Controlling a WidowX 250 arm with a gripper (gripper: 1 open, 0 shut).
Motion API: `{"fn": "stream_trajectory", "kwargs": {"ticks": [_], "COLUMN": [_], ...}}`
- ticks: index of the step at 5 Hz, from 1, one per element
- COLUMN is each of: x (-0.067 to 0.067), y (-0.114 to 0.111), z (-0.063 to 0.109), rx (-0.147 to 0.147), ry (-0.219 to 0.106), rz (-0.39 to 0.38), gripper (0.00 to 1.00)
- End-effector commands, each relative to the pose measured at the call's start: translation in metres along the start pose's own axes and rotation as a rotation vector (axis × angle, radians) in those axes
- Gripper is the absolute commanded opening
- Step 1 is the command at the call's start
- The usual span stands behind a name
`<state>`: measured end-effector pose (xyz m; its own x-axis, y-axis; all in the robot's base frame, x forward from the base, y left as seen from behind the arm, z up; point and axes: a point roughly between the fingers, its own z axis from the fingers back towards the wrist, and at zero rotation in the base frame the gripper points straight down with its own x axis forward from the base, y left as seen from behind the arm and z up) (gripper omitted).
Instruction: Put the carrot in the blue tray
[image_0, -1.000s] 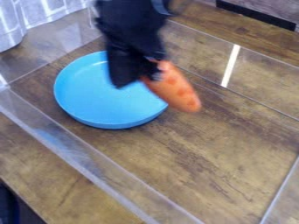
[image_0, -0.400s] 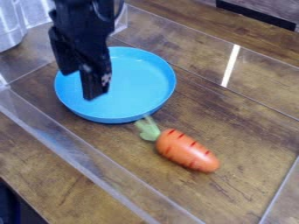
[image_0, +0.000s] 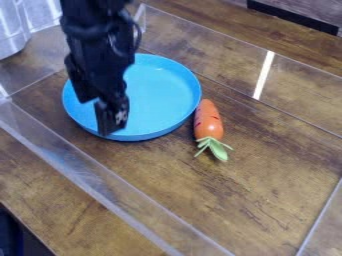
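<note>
The carrot (image_0: 207, 123) lies on the wooden table just right of the blue tray (image_0: 160, 88), its orange body touching or almost touching the rim and its green leaves pointing toward the front. It is outside the tray. My gripper (image_0: 110, 112) hangs over the tray's left front part, black fingers pointing down and apart, open with nothing between them. The tray holds nothing else that I can see; the arm hides part of its left side.
The wooden table (image_0: 241, 200) has glossy strips or low clear edges crossing it at front left and right. A grey patterned cloth hangs at the far left back corner.
The gripper opened and let the carrot go; the carrot dropped onto the table outside the tray and rolled closer to the rim. The arm moved left over the tray.
</note>
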<state>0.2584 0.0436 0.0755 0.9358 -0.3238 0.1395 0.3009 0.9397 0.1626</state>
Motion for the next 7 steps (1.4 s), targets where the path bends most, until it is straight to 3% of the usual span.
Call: {"fn": "stream_trajectory", "kwargs": {"ticks": [1,3,4,7], "x": [0.010,0.014,0.015,0.018], "y": [-0.006,-0.011,-0.012,-0.022], "z": [0.004,-0.009,-0.017,-0.003], "rx": [0.025,0.027,0.031,0.045], "ry": [-0.054,-0.074,-0.079,-0.093], "rz": [-0.039,-0.058,-0.067,-0.074], "gripper": [1.00,1.00,0.00,0.00]}}
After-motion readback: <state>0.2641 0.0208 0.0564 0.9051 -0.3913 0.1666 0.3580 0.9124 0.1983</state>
